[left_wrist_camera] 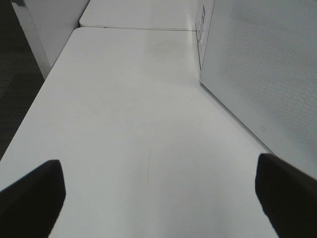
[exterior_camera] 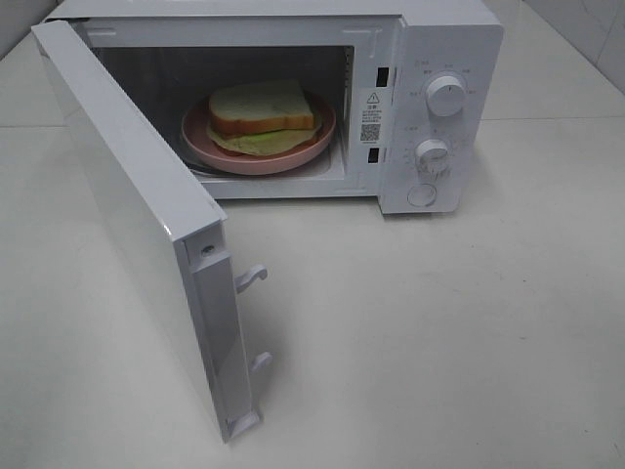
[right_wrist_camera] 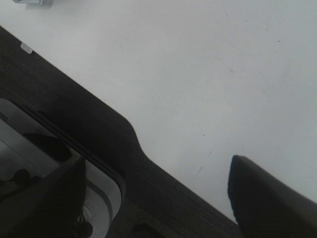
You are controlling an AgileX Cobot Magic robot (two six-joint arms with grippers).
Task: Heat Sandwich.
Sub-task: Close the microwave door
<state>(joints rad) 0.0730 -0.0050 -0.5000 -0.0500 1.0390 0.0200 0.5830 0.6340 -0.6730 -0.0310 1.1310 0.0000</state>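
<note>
The white microwave (exterior_camera: 449, 49) stands at the back of the table with its door (exterior_camera: 127, 205) swung wide open toward the front left. Inside, the sandwich (exterior_camera: 262, 107), a slice of bread over a pale yellow-green layer, lies on a round pink plate (exterior_camera: 244, 162). Neither gripper shows in the exterior high view. My left gripper (left_wrist_camera: 158, 198) is open over bare table, its dark fingertips (left_wrist_camera: 34, 193) far apart, with a dotted white microwave panel (left_wrist_camera: 267, 74) close beside it. My right gripper (right_wrist_camera: 158, 196) is open and empty above the table's edge.
Two knobs (exterior_camera: 445, 95) and a round button sit on the microwave's control panel. Two latch hooks (exterior_camera: 250, 277) stick out of the door's edge. The right wrist view shows the table edge (right_wrist_camera: 133, 134) with dark floor beyond it.
</note>
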